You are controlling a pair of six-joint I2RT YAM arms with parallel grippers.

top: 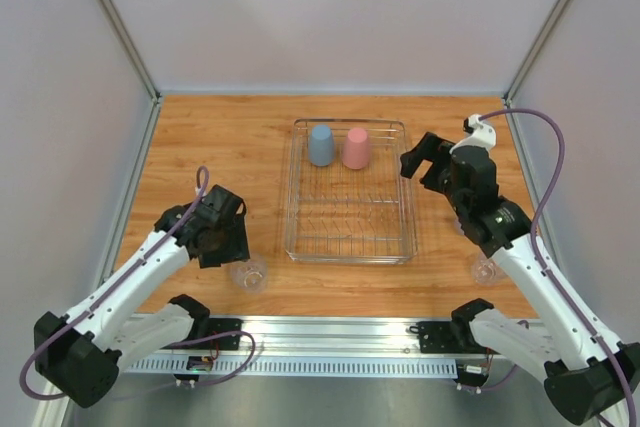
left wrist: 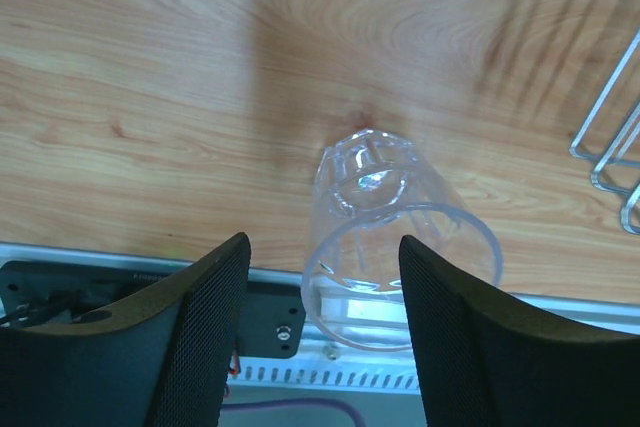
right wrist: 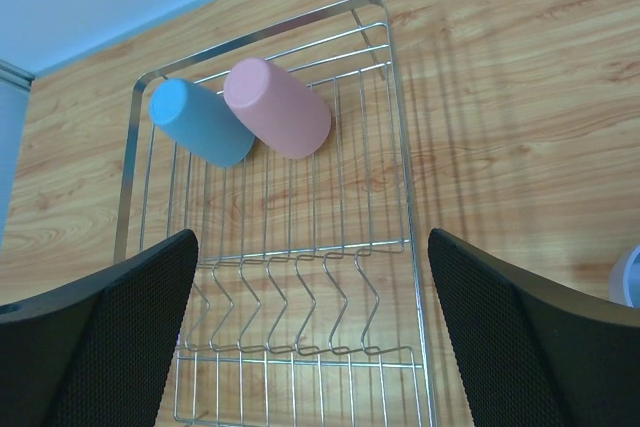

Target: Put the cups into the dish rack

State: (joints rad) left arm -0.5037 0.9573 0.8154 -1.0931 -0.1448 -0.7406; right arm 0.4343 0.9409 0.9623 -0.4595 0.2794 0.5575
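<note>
In the lower left of the overhead view, the left gripper [top: 222, 237] hangs over the wooden table [top: 220, 147] beside a clear cup [top: 247, 273] near the front edge. In the left wrist view its black fingers [left wrist: 195, 332] stand spread on either side of the cup, open rim toward the lens. A gap shows on the left. The right finger overlaps the glass, so contact there cannot be told.

At centre sits the dish rack [top: 349, 247]. A blue cup [top: 320, 144] and a pink cup [top: 356, 147] stand just beside each other at its far end, closed ends up. The near part holds only bare wire.

Right of the rack, the right gripper [top: 422, 155] hovers with its jaws spread wide and nothing between them. A second clear cup [top: 487, 269] at lower right is partly hidden behind that arm. At the right wrist view's right edge, a sliver of what looks like the lavender cup [right wrist: 628, 277] is cut off.
</note>
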